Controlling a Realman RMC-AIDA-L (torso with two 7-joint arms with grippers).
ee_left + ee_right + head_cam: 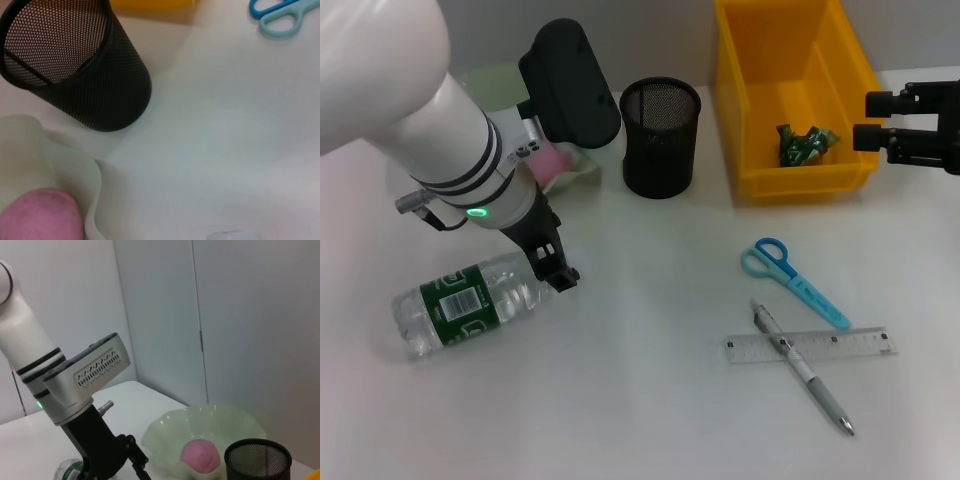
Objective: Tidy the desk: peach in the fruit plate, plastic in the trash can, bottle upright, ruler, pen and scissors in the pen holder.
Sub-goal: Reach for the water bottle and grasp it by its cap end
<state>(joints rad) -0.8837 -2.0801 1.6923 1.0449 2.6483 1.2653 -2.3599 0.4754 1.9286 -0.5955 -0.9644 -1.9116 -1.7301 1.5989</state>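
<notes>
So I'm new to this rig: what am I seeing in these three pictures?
A two-armed robot tidying a desk. One picture looks down from its head; the other two come from cameras on its wrists. The left end effector is down at the lying bottle; whether it grips is unclear. The right end effector hovers by the yellow bin, which holds green plastic. The peach sits in the fruit plate beside the pen holder. Scissors, pen and ruler lie loose.
</notes>
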